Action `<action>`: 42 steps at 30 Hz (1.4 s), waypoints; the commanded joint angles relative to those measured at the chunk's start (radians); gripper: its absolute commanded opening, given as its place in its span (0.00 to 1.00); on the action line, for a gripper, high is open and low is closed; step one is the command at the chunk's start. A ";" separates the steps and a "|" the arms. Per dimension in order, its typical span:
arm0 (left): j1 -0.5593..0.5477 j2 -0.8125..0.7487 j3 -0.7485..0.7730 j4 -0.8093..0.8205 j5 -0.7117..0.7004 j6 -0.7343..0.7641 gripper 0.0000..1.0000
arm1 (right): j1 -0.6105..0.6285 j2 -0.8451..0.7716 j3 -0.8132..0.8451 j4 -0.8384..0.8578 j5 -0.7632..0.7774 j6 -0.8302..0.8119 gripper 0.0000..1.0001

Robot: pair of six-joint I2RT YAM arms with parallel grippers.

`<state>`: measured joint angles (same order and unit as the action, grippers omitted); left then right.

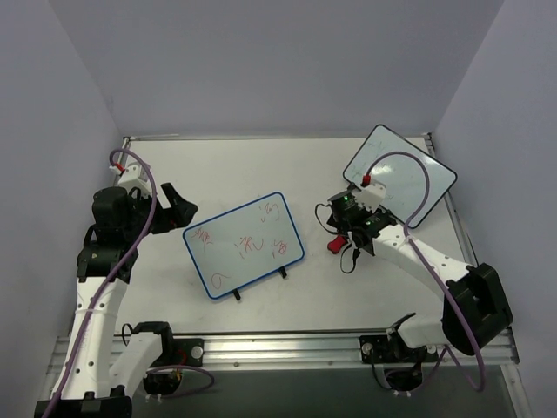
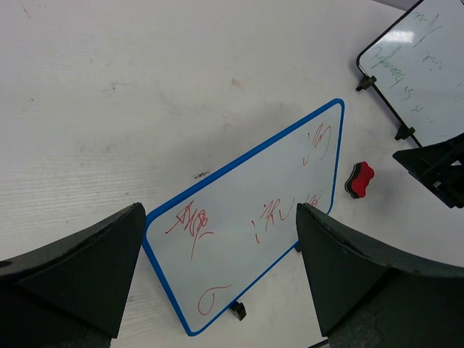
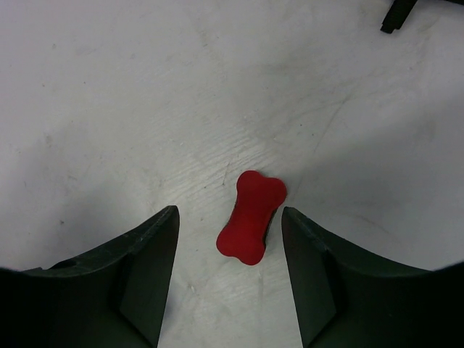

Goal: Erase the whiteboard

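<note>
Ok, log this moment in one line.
left jaws: open, near whiteboard | right jaws: open over eraser, ungripped | whiteboard: red scribbles unerased

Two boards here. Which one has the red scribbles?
The blue-rimmed board in the middle, between the arms. The black-rimmed board at far right carries only faint marks.

Looks like a robotics lab test cell from my end. Plain white table (image 1: 226, 165), top scuffed, boxed in by bare pale wall panels (image 1: 261, 61) on left, right and far sides. Alu rail (image 1: 287, 347) runs along the near edge, w/ left arm (image 1: 96, 331) and right arm (image 1: 418, 257) bolted there. Purple cables (image 1: 155, 196) strung loose along both arms. Fixed cam overhead, flat even lighting.
</note>
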<state>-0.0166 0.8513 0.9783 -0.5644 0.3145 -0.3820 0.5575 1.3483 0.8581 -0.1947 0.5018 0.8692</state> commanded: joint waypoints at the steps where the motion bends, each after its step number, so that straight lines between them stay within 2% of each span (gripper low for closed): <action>1: 0.009 -0.014 0.014 0.047 0.000 0.000 0.94 | -0.013 0.035 -0.033 0.076 -0.052 -0.018 0.54; 10: 0.010 -0.012 0.014 0.046 -0.003 0.000 0.94 | -0.027 0.083 -0.111 0.162 -0.088 0.033 0.54; 21: 0.010 -0.009 0.013 0.044 -0.005 0.002 0.94 | -0.027 0.184 -0.130 0.235 -0.103 0.054 0.48; 33: 0.010 -0.003 0.013 0.047 0.000 0.000 0.94 | -0.030 0.163 -0.156 0.229 -0.095 0.057 0.46; 42: 0.012 -0.005 0.013 0.050 0.003 -0.003 0.94 | -0.030 0.101 -0.140 0.157 -0.068 0.060 0.49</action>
<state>-0.0158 0.8528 0.9783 -0.5640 0.3145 -0.3820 0.5354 1.4986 0.7193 0.0326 0.3878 0.9096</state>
